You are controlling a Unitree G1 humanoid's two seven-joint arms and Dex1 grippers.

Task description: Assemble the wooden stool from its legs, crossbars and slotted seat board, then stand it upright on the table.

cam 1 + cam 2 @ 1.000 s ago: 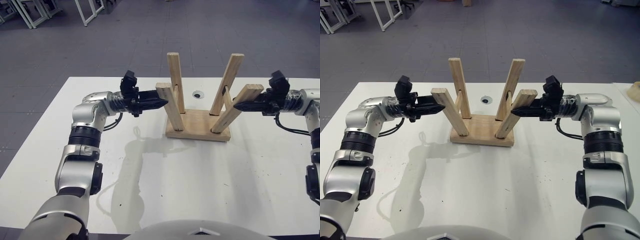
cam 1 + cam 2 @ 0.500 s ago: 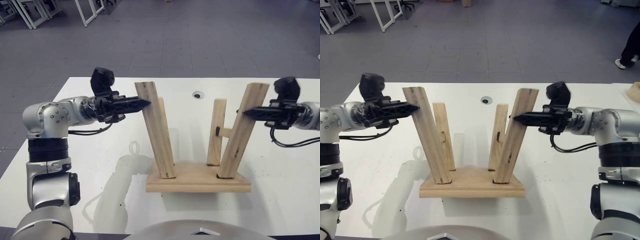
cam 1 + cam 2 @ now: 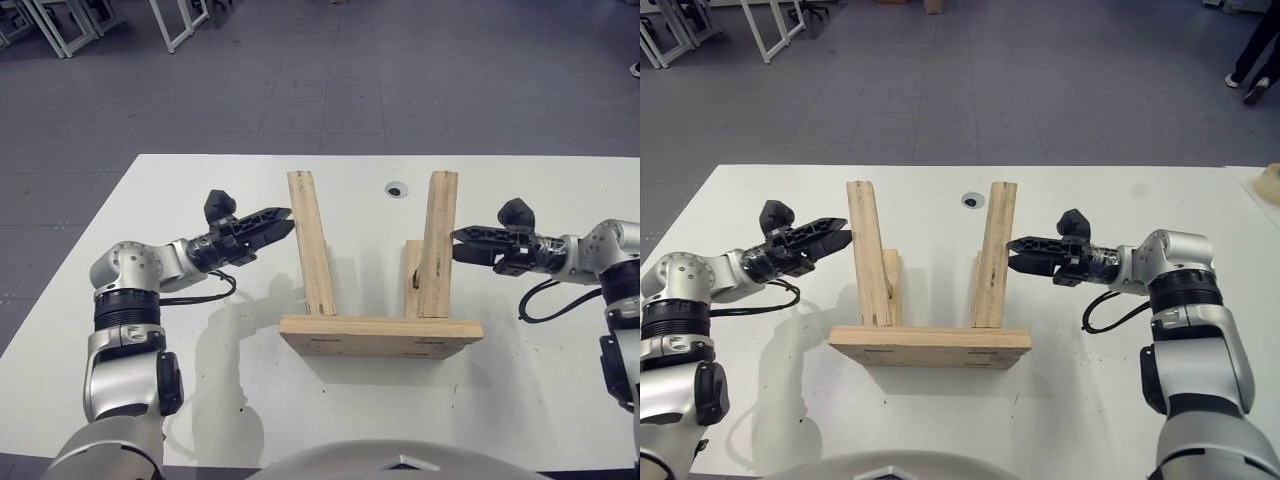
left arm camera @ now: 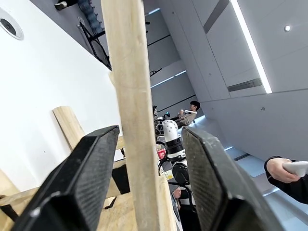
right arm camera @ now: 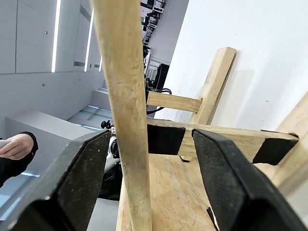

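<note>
Wooden stool (image 3: 380,335): assembled, near the middle of the table, centred between the arms. Seat board (image 3: 930,345) is seen edge-on on the side nearest the robot, and the legs point away from the robot. Cannot tell whether the board's edge rests on the table or sits just above it.

Near left leg (image 3: 310,250) and near right leg (image 3: 437,245) stand roughly parallel. A shorter stretch of a farther leg (image 3: 412,280) shows just inside the right one. Crossbar (image 5: 173,102) joins that farther leg in the right wrist view.

Left gripper (image 3: 283,220): fingers spread apart, tips just at the outer face of the left leg, about a third of the way down from its free end. In the left wrist view the leg runs between the two fingers (image 4: 82,192) with a gap on each side; no clamping seen.

Right gripper (image 3: 456,243): fingers parted, tips at the outer face of the right leg, about mid-length. In the right wrist view the leg shows between both fingers (image 5: 82,192), gaps on both sides; nothing gripped.

Round cable port (image 3: 397,188) in the table top, beyond the stool's legs.
</note>
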